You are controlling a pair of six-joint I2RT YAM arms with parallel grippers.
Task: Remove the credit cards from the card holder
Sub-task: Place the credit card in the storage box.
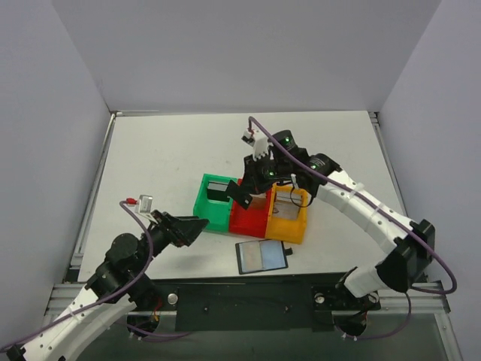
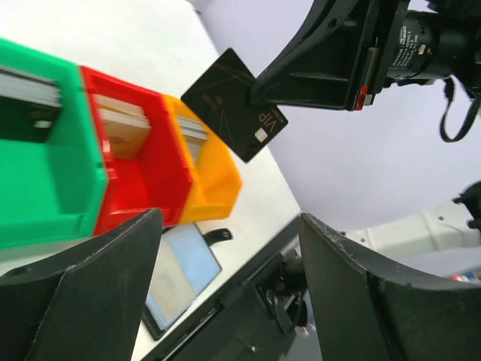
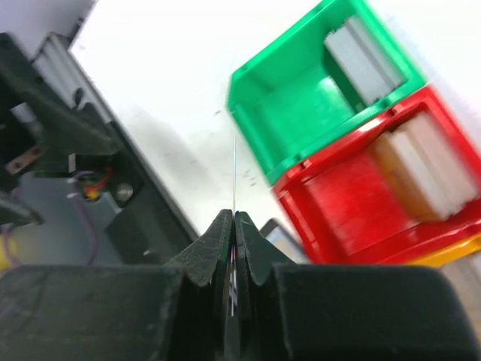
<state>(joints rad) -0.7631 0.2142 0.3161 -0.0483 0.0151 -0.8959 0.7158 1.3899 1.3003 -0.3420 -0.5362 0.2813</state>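
Observation:
The card holder is a row of green, red and orange boxes mid-table, and it also shows in the left wrist view and the right wrist view. Grey cards stand in the green box and tan ones in the red. My right gripper is shut on a black credit card, which hangs in the air over the red box and looks edge-on from the wrist. A black-bordered blue-to-tan card lies flat in front of the holder. My left gripper stands open and empty beside the green box.
The table's near edge and the black base rail run just in front of the flat card. Grey walls close off the left, back and right sides of the table. The right arm arches over the orange box from the right.

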